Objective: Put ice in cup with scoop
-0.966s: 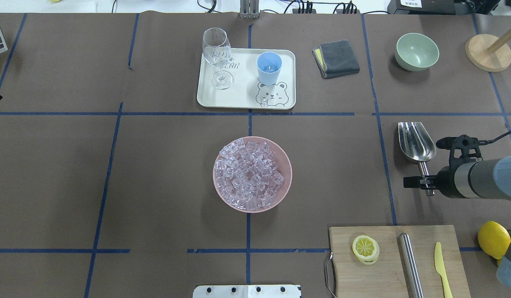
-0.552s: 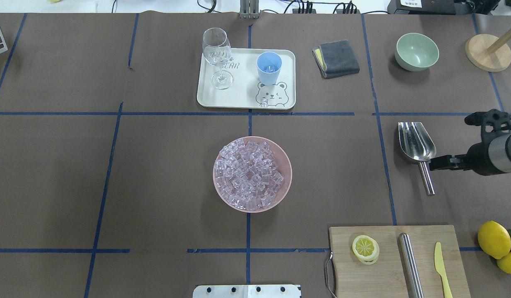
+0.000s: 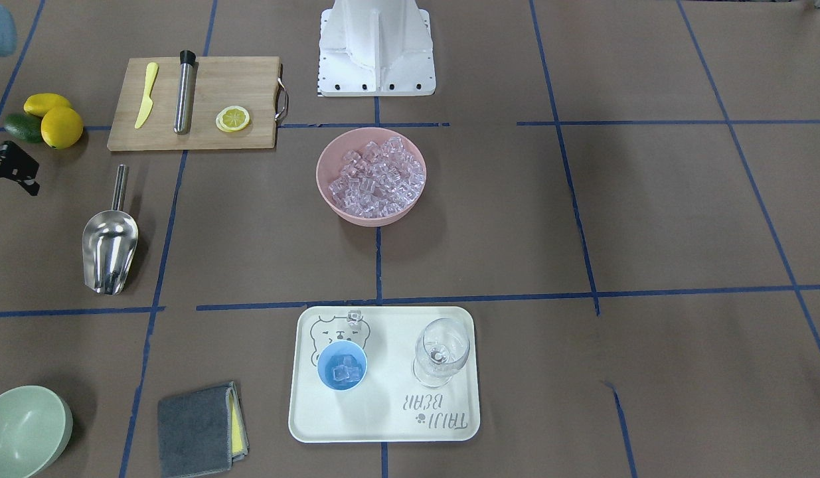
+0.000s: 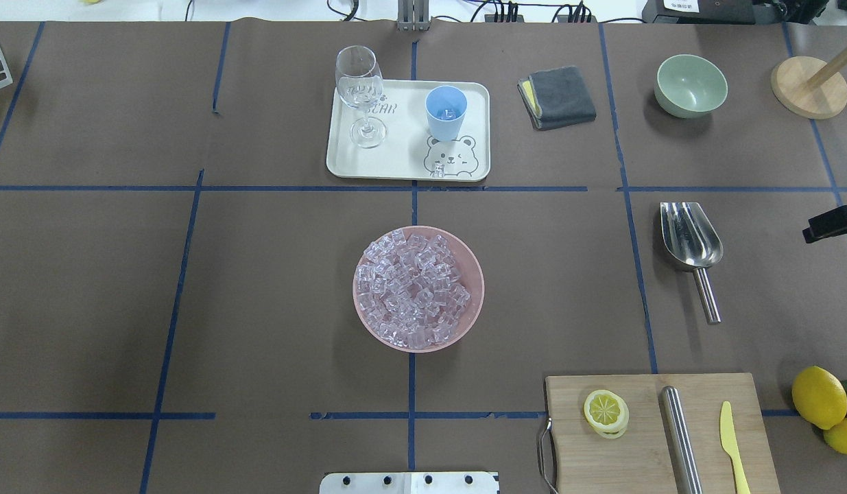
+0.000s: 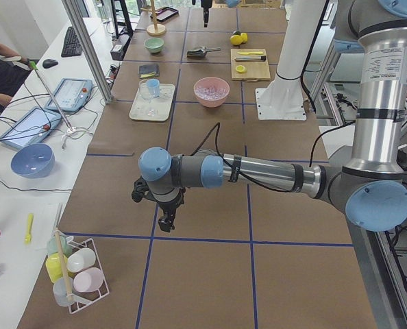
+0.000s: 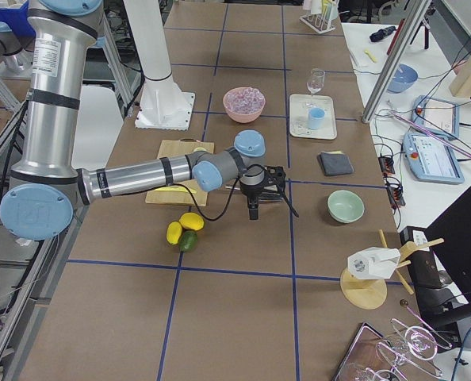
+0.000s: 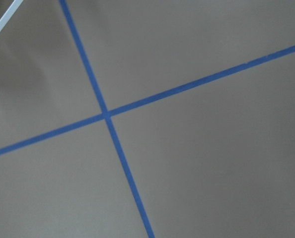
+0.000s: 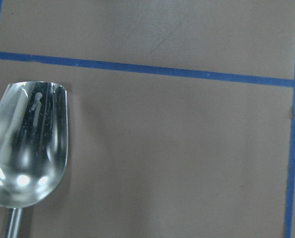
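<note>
The right gripper (image 4: 828, 226) has drawn back from the scoop (image 4: 690, 237) to the right edge of the overhead view. Only a black part of it shows there, and I cannot tell whether its fingers are open or closed. The scoop has not shifted: it lies flat on the desk (image 4: 258, 274), free of any grip, with its trough pointing away from the robot and its handle toward it.

Far to the left, the left gripper (image 5: 165, 223) hangs over bare desk near a crossing of blue tape lines. It shows only from the side, so I cannot tell how its fingers stand either.

At the centre, a cream tray (image 4: 402, 161) carries a wine glass (image 4: 360, 92) on its left and the cup (image 4: 446, 113) on its right. The cup stands upright with a few clear pieces inside. One loose piece (image 4: 437, 170) lies on the tray's bear drawing, just on the robot's side of the cup. Nearer the robot, a pink bowl (image 4: 474, 274) is heaped with ice (image 4: 413, 288). The scoop lies to the right of that bowl, well apart from it, beyond a blue tape line.
</note>
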Tool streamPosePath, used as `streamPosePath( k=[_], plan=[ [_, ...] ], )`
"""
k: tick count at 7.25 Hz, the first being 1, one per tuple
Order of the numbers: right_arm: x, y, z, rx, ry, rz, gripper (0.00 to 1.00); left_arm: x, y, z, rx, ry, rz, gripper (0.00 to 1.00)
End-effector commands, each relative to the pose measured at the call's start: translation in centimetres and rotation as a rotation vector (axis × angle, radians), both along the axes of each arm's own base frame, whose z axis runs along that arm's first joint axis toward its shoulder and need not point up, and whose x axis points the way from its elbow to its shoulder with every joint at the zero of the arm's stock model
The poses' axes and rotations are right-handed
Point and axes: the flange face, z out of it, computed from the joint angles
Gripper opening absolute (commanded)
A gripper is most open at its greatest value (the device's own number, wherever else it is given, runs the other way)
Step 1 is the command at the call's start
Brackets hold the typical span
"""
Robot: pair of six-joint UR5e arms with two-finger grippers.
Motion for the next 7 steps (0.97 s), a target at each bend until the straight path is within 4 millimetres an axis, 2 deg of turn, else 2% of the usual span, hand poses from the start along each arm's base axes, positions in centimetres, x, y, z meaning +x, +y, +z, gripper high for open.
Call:
streamPosePath(
  k=[1, 3, 4, 5, 7],
  plan=[
    [7.6, -1.6, 3.4, 0.000, 0.025, -0.071, 1.00, -0.1, 0.4, 0.7, -0.015, 0.002, -0.005, 1.00],
    [11.3, -2.6, 7.0, -0.015, 0.017, -0.155, 1.00, -0.1, -0.2, 0.0, -0.006, 0.000, -0.009, 1.00],
    [12.8, -2.4, 9.2, 0.002, 0.014, -0.206, 1.00, 0.0, -0.6, 0.9, -0.010, 0.000, -0.005, 1.00],
    [13.8, -2.2, 9.1, -0.032, 0.004, -0.184, 1.00, 0.0, -0.9, 0.7, 0.028, 0.000, -0.009, 1.00],
    [14.0, -4.0, 7.0, -0.031, -0.011, -0.177, 1.00, 0.0, -0.4, 1.0, 0.040, 0.000, -0.004, 1.00]
  ],
)
